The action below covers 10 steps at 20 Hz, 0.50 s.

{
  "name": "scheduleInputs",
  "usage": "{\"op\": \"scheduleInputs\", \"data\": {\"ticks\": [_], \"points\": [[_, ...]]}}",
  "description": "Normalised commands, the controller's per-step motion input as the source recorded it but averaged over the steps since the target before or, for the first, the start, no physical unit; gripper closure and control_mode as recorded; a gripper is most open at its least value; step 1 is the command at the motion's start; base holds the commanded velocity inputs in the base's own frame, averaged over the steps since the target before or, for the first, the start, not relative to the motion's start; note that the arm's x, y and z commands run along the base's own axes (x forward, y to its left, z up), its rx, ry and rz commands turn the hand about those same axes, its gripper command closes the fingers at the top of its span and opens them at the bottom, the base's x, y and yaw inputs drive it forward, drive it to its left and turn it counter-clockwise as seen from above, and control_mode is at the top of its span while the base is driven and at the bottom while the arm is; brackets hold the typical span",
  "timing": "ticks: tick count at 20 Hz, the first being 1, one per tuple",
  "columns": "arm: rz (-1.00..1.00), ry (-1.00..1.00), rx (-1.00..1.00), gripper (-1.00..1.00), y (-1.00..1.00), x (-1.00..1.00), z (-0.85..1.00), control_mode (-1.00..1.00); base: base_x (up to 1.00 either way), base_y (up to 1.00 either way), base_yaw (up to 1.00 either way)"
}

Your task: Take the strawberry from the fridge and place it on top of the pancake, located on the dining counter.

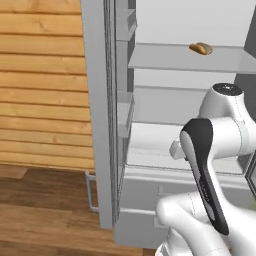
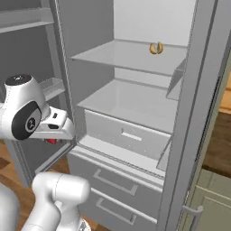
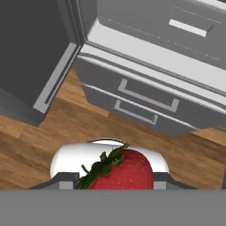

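A bright red strawberry (image 3: pixel 122 172) with green leaves sits between my gripper's (image 3: pixel 114 182) two fingertips at the bottom of the hand view, and the gripper is shut on it. In the right base view the strawberry (image 2: pixel 52 140) shows as a red speck under my hand, just outside the left front of the fridge (image 2: pixel 90 49). The light-grey fridge (image 1: pixel 96 100) stands open, with glass shelves and an inner drawer. Its two lower drawers (image 3: pixel 145 96) lie ahead of the hand. The pancake and the dining counter are out of view.
A yellow-brown bun (image 1: pixel 201 48) lies on the upper glass shelf (image 2: pixel 131 56). The open right door (image 2: pixel 194 113) stands close on the right, the left door (image 1: pixel 95 150) on the left. Brown wooden floor (image 3: pixel 101 128) lies below the hand.
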Motion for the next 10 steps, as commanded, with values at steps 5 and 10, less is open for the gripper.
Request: {"op": "scheduleInputs", "data": {"ticks": [5,10], "points": [[0.0,0.0,0.0,1.0,0.0,0.0,0.0,1.0,-1.0,-0.26,0.74],[0.0,0.0,0.0,1.0,0.0,0.0,0.0,1.0,-1.0,0.24,0.67]]}}
